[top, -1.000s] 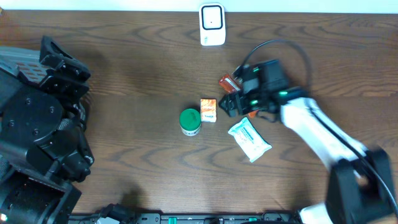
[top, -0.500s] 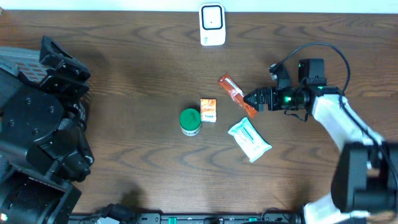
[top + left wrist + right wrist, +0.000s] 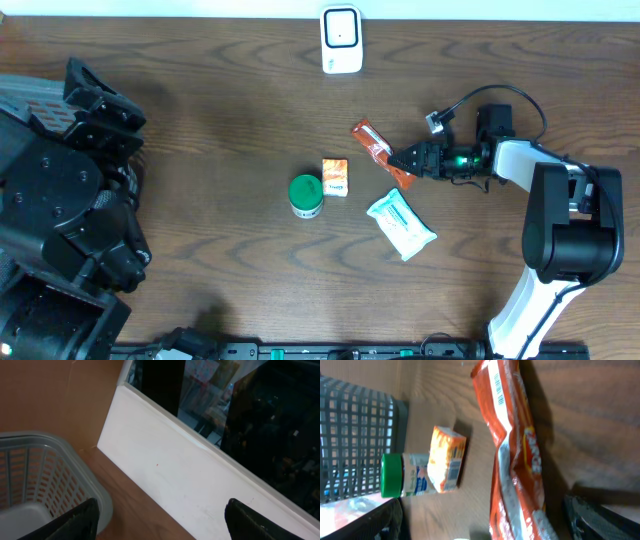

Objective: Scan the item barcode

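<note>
1. The right arm reaches out low over the counter (image 3: 200, 250). Its forearm is roughly level, and the right gripper (image 3: 404, 160) points in toward the middle of the counter.
2. The right gripper is wide open. One of its fingers (image 3: 375, 520) stands far from the other, and nothing is clamped between them.
3. The orange packet (image 3: 512, 460) lies flat on the counter directly in front of this gripper, with its near end running in between the two spread fingers. Its far end carries a barcode (image 3: 496, 384), face up.
4. Further ahead of the gripper, past the packet and a little to one side, sits a small orange box (image 3: 335, 177). Just beside it a green-lidded jar (image 3: 306, 196) stands upright.
5. A white and blue soft pack (image 3: 401, 224) lies near the gripper, off to the side toward the arm's base.
6. The white scanner (image 3: 341, 40) stands at the counter's far edge, well apart from the gripper and on the side away from the soft pack.
7. The left arm is folded back at its own end of the counter, well apart from every item. The left gripper (image 3: 161, 510) is tilted up toward a white wall panel (image 3: 165, 475), with its fingers spread and the gap between them empty.
8. A pale slatted basket (image 3: 30, 475) sits just beside one finger of the left gripper. I cannot tell what is in it.
9. A dark mesh basket (image 3: 350, 435) stands far ahead of the right gripper, beyond the jar. Something pale shows through the mesh, too blurred to make out.
</note>
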Action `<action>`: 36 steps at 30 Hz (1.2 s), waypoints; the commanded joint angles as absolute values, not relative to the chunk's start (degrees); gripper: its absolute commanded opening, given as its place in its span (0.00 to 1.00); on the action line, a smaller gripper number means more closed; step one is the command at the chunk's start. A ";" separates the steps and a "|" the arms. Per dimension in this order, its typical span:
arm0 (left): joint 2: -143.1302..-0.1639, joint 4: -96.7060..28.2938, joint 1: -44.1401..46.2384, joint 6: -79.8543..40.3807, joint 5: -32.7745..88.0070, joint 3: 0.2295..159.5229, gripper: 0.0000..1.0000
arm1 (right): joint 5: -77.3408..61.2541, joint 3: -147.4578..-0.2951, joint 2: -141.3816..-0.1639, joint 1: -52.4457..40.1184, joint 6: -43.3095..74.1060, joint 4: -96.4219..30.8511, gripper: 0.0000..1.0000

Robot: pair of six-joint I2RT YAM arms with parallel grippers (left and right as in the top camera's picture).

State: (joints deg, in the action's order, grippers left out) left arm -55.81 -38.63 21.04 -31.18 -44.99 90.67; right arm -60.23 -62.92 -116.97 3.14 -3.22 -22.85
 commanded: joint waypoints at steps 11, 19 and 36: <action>-55.66 -38.54 20.80 -30.24 -45.91 90.85 0.81 | -41.65 -61.39 -124.25 0.78 2.33 -23.83 0.99; -55.66 -38.52 20.80 -30.24 -45.91 90.87 0.81 | -40.45 -61.39 -130.23 -1.10 4.73 -21.47 0.97; -55.66 -38.54 20.80 -30.24 -45.91 90.87 0.81 | -24.03 -61.39 -137.75 -3.70 9.39 -25.52 0.99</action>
